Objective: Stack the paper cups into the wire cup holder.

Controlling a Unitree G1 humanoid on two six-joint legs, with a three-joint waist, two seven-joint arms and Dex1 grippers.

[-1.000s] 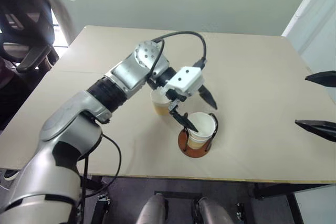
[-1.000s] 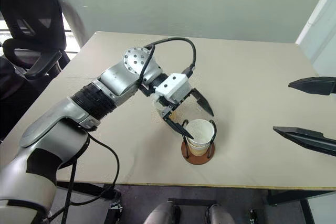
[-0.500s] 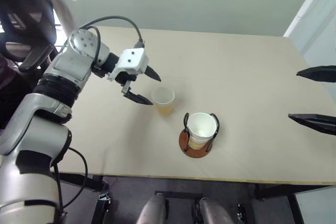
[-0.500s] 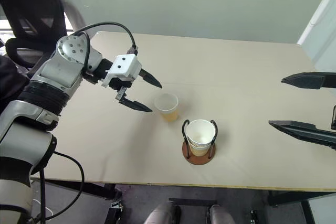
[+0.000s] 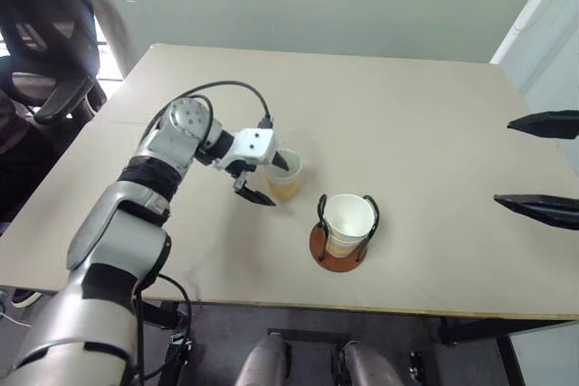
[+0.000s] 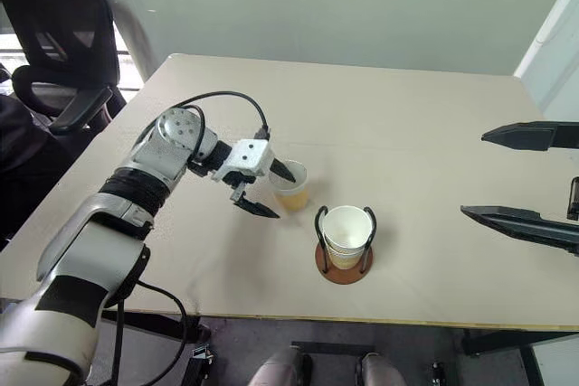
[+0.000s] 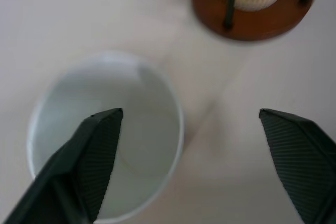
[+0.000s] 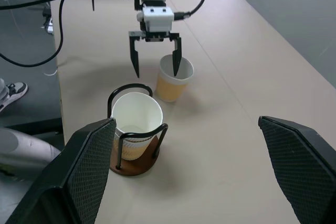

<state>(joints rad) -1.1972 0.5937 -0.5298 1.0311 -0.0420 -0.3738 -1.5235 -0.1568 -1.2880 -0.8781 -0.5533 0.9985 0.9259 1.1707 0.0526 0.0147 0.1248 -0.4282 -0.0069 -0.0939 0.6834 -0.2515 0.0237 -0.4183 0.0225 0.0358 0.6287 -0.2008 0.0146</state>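
Note:
A loose paper cup point(image 5: 285, 176) stands upright on the table, left of the wire cup holder point(image 5: 318, 243). The holder has a reddish-brown round base and black wire loops. Another paper cup point(image 5: 347, 218) sits inside it, and I cannot tell how many are nested there. My left gripper point(image 5: 270, 180) is open at the loose cup. One finger point(image 7: 92, 148) hangs over the cup's mouth point(image 7: 105, 129). The other finger point(image 7: 296, 150) stays outside the wall, on the holder's side. My right gripper point(image 5: 543, 167) hovers open at the table's right side, with nothing between its fingers.
The beige table point(image 5: 416, 97) stretches wide behind and to the right of the holder. Its front edge runs just below the holder. A black office chair point(image 5: 45, 51) stands off the far left corner. A white panel point(image 5: 543, 33) rises at the right.
My left gripper left the cup in the holder and swung away to the left. It then came down at the loose cup. The right gripper kept still.

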